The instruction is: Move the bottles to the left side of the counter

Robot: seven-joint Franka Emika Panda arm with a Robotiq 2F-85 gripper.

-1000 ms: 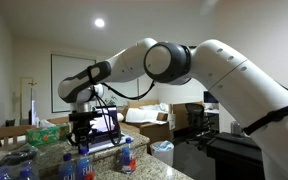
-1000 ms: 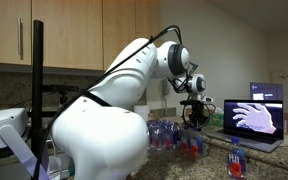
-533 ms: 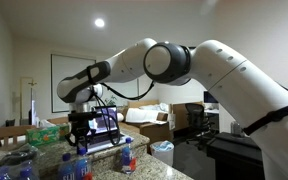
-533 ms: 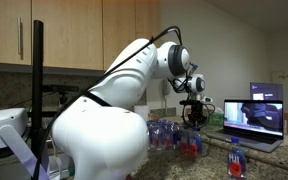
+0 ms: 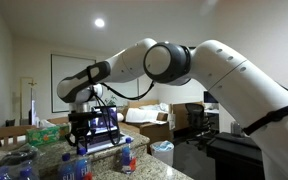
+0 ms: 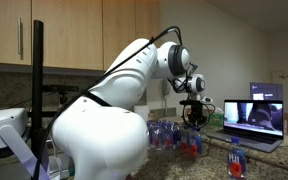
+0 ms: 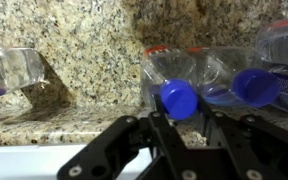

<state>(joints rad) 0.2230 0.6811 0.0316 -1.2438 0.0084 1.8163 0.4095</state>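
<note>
In the wrist view the gripper (image 7: 187, 118) is coming in from the bottom edge, and its 2 jaws are pressing together on the blue-capped top of 1 bottle (image 7: 174, 68), which is sitting just right of the frame's centre. That bottle's long axis is running straight away from the pincer, cap toward the wrist and base toward the counter (image 7: 84, 50), so it is hanging or standing upright directly under the fingers. Whether its base is touching the granite, I cannot tell. A 2nd bottle (image 7: 246, 85) is crowding its right side, seemingly touching it, and a 3rd bottle (image 7: 9, 75) is showing well apart at the far left edge. I am judging that the coming move is letting go of the bottle here, beside that close neighbour
</note>
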